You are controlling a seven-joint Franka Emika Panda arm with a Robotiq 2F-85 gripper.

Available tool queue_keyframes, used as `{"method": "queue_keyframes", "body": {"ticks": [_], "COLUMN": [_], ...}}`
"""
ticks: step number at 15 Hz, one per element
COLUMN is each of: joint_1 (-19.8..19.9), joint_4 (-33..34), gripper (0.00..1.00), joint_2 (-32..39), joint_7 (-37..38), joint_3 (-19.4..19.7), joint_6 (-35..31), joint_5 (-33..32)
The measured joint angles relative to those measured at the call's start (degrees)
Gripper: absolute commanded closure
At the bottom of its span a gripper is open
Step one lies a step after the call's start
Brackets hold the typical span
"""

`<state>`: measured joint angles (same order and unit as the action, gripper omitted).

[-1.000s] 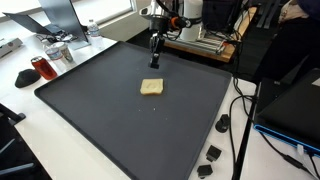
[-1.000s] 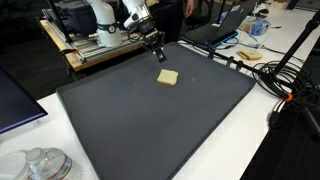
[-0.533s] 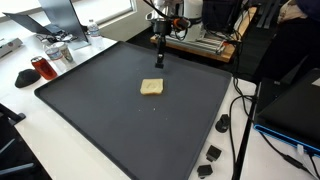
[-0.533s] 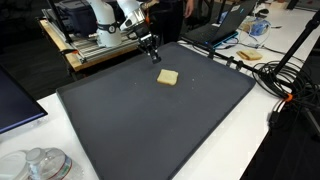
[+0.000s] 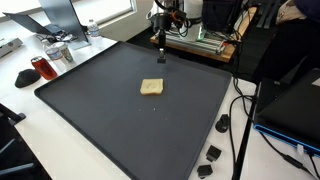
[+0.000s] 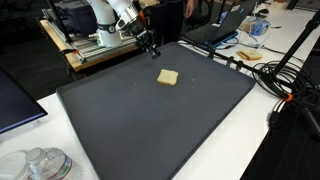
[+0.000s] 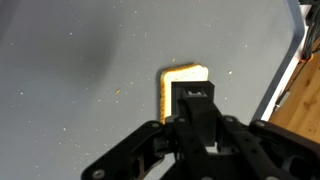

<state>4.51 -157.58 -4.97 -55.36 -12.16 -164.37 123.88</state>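
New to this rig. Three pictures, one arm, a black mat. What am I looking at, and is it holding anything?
It is one robot arm with a two-finger gripper at its end. Two pictures come from fixed cameras outside the robot, looking at the same table from different places. The third comes from a camera on the wrist, looking down past the gripper's own dark parts.

A large dark mat covers the table. On it lies one small pale square slice, perhaps toast. The wrist view shows it too, partly hidden behind the gripper.

The gripper hangs above the mat's edge nearest the arm's base, apart from the slice. Its jaws look closed, with a black block-like thing between them. Beside the mat lie cables and small black parts.
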Motion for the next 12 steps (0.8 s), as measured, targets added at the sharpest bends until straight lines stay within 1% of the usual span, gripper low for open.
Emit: {"method": "queue_keyframes", "body": {"ticks": [3, 7, 12], "joint_1": [-0.23, -1.26, -1.26], "joint_4": [0.73, 0.51, 0.58], "gripper": [0.95, 0.95, 0.95], "joint_2": [-0.84, -2.91, -3.91], "joint_7": [7.99, 19.93, 33.32], "joint_3": [1.64, 4.10, 4.31], "joint_6": [1.29, 1.31, 1.02], "joint_5": [-8.24, -21.66, -37.52]}}
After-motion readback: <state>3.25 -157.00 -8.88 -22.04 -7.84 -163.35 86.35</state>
